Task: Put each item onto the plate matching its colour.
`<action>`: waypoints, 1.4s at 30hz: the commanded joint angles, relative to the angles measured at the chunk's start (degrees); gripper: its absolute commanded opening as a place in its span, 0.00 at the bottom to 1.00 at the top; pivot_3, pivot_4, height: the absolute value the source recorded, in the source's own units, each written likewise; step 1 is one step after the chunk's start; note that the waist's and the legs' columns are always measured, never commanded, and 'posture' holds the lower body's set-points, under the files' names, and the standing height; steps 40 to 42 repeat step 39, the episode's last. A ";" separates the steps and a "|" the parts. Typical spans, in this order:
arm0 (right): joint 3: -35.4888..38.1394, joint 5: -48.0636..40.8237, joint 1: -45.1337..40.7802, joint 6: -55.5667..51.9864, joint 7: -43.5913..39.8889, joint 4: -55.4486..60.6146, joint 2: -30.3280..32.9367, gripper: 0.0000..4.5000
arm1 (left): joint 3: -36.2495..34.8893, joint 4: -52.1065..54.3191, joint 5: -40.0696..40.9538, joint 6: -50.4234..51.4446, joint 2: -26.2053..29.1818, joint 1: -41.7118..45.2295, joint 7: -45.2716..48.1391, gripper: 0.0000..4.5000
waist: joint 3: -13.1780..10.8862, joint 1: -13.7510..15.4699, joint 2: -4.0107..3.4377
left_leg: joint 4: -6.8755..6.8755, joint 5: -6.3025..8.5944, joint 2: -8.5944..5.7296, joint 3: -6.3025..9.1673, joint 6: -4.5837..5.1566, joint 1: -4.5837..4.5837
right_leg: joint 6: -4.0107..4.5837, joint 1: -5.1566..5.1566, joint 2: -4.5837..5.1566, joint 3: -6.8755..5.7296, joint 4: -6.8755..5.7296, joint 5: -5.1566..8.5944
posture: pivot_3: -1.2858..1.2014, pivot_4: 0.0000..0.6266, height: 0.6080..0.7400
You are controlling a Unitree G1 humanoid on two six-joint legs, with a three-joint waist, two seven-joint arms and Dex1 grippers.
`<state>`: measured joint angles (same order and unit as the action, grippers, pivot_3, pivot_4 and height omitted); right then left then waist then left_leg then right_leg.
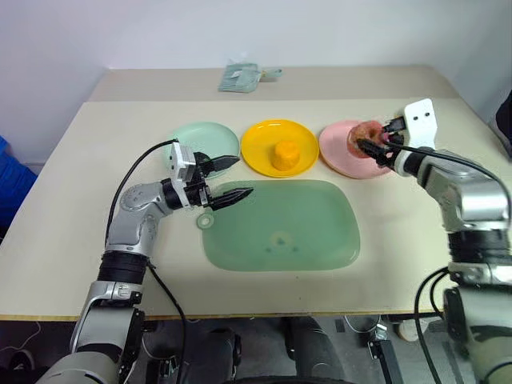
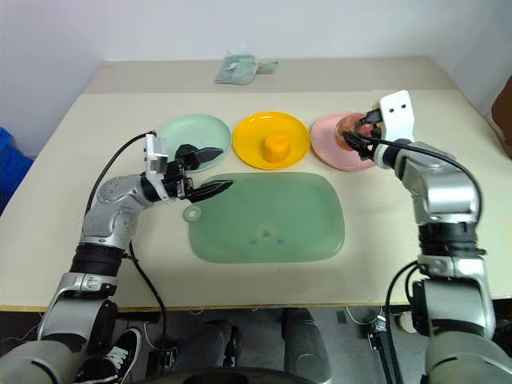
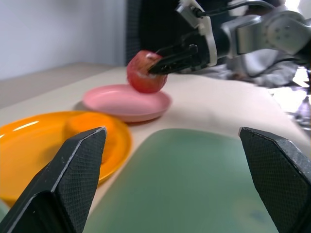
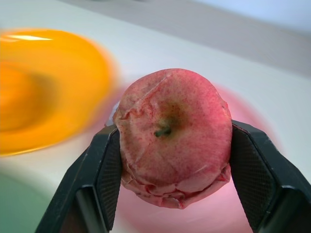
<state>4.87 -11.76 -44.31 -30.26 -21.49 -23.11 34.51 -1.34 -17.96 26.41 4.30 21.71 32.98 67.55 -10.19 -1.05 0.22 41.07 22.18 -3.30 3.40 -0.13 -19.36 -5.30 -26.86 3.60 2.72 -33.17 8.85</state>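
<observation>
One apple (image 4: 174, 136) is pinched by the right tool (image 1: 374, 144) above the pink plate (image 1: 340, 152), at two o'clock on the tabletop (image 1: 64, 208); released early, it may roll off. The left tool (image 1: 230, 178) is held wide open, empty.

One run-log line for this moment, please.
right gripper: shut on apple over pink plate | left gripper: open | orange item: on yellow plate

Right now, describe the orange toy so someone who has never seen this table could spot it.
Behind the large green mat, three round plates stand in a row. On the middle one, the yellow plate, sits the orange toy. It alone is blocky and orange-yellow, almost matching its plate.
</observation>
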 commanded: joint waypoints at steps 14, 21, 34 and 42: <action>-0.23 -6.30 2.12 11.98 -22.95 7.57 1.56 0.99 | -2.53 4.60 0.33 -2.40 2.36 -3.32 -1.80 1.00 | 0.00 -0.06 -0.04 | -0.05 0.00 0.06 0.05 0.01 -0.03 | 0.00 -0.07 -0.07 -0.02 -0.04 0.00 | 0.52 0.24 1.00; 0.90 -14.01 14.93 4.40 -32.99 28.19 7.00 0.99 | -3.44 5.27 3.83 0.31 4.22 -5.54 3.05 1.00 | 0.00 0.38 -0.04 | 0.09 0.02 -0.02 0.05 0.04 -0.05 | 0.00 -0.01 0.02 -0.02 -0.04 0.00 | 0.52 0.24 1.00; 8.98 -22.87 32.48 -4.41 -33.55 51.02 15.12 0.99 | -2.93 -0.40 4.92 3.91 6.64 -3.49 12.16 1.00 | 0.00 0.45 -0.03 | 0.07 0.16 0.02 0.06 0.30 0.09 | -0.01 0.05 -0.03 -0.04 0.00 0.01 | 0.52 0.24 1.00; 7.43 -20.69 29.13 -3.26 -32.91 47.64 15.51 0.99 | -2.33 0.29 4.58 4.17 4.52 -2.24 10.82 1.00 | 0.00 0.47 -0.03 | 0.08 0.16 0.02 0.06 0.29 0.08 | -0.01 0.06 -0.02 -0.04 0.00 0.00 | 0.52 0.24 1.00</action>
